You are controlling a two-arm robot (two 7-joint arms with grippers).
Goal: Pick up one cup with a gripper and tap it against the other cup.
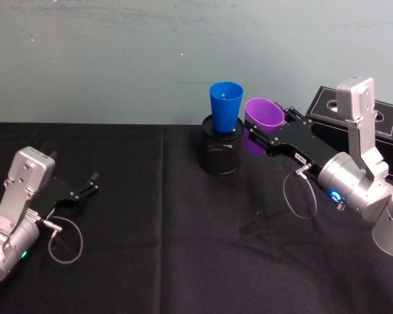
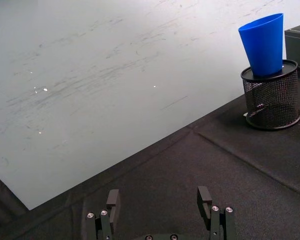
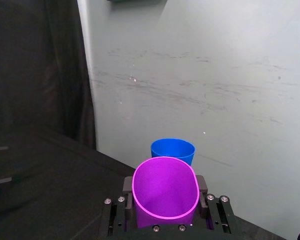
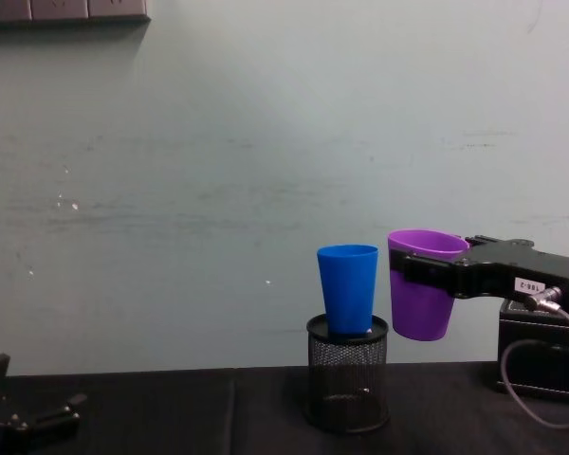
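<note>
**A:** ok so what's the right gripper [image 1: 259,139] doing, has it got anything?

**B:** yep, it's closed on the purple cup [image 4: 422,303], one finger on each side, pinching just under the rim. The cup is up off the table [image 1: 150,261], upright, mouth up. In the wrist view the rim looks squeezed a bit oval, so I'd guess the grip is firm.

**A:** and where's the target from there?

**B:** the blue cup [image 4: 348,284] is just beside it on the robot's left, standing upright on top of the upturned black mesh holder [image 4: 348,384]. From the chest view there's a thin gap between the two walls, so they're not touching. The rims are nearly level, purple a touch higher. Both cups taper downward, so the gap is narrowest up near the rims.

**A:** so the move is...?

**B:** my read is a small sideways slide to the robot's left at the same height, and the upper walls meet first. No tilt needed. I'd go gently though, because the blue one just rests on top of the holder and looks like it could tip.

**A:** other arm any use?

**B:** nah. The left gripper [image 2: 157,197] sits low over the table on the far left, fingers apart with nothing in them, well apart from both cups. The right arm is nearer by far.
</note>
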